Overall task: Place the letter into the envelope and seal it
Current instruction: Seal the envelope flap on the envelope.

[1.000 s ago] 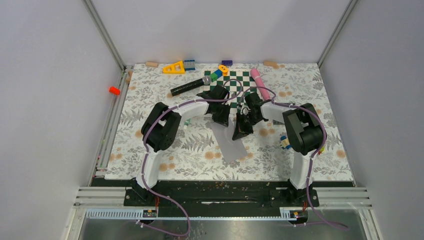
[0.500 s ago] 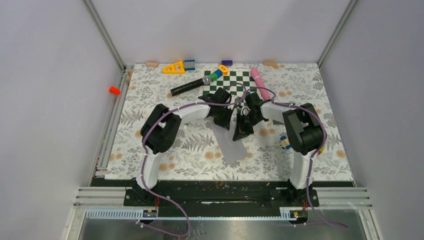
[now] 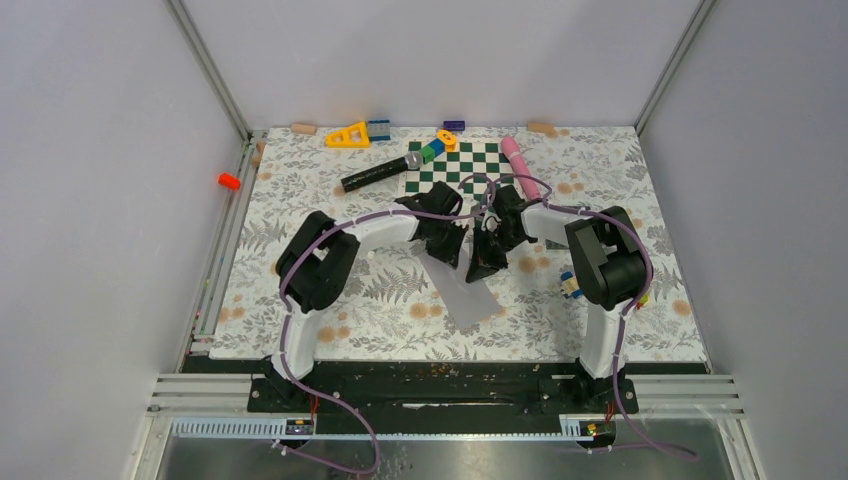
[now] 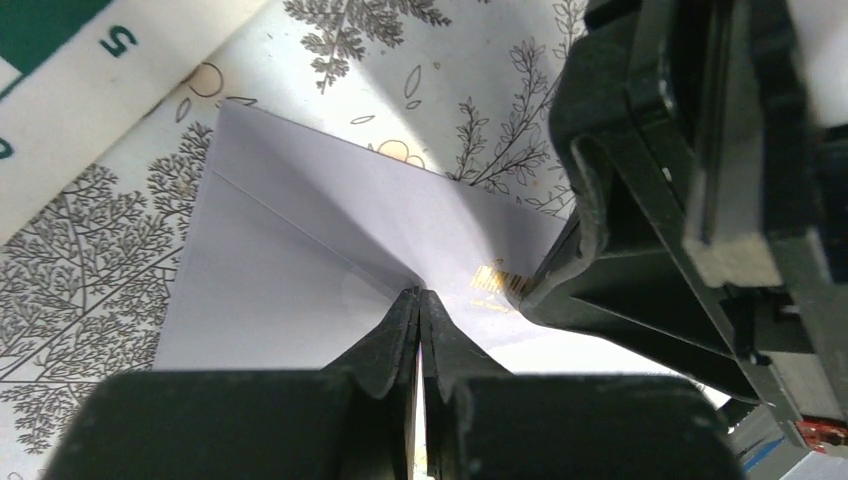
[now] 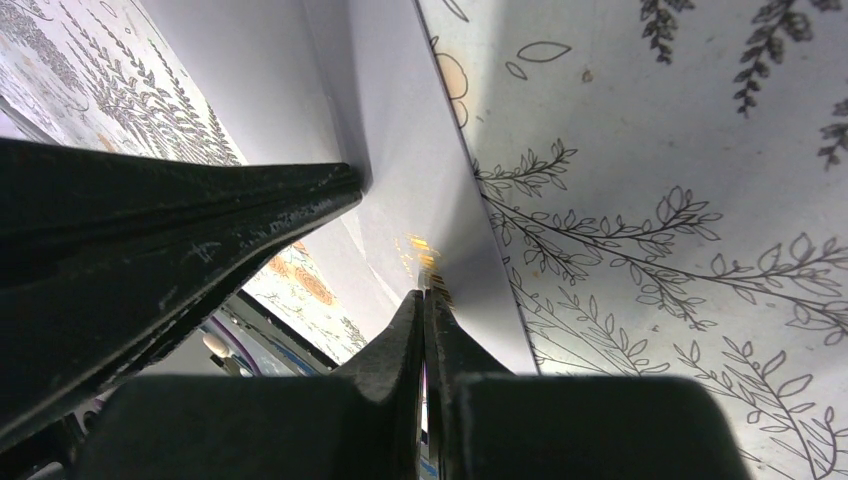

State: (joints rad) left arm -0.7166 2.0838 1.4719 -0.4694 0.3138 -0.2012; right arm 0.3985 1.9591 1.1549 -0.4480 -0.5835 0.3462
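The light grey envelope [image 3: 468, 296] lies on the leaf-patterned table between my two arms, its far end flat. In the left wrist view the envelope [image 4: 280, 250] has a crease that runs to the tips of my left gripper [image 4: 418, 293], which is shut on that paper. My right gripper [image 5: 424, 293] is shut on the envelope [image 5: 400, 150] beside a small gold print. From above, the left gripper [image 3: 452, 250] and right gripper [image 3: 481, 266] stand close together over the envelope's far end. The letter does not show apart from the envelope.
A green-and-white chessboard mat [image 3: 455, 160] lies just behind the grippers, with a black microphone [image 3: 380, 172], a pink cylinder [image 3: 515, 155] and toy blocks [image 3: 348, 134] around it. Small coloured blocks [image 3: 570, 285] sit by the right arm. Grey walls close in three sides.
My left gripper has closed the last bit onto the paper and shifted slightly back, toward my base. The right gripper has stayed put and shut.
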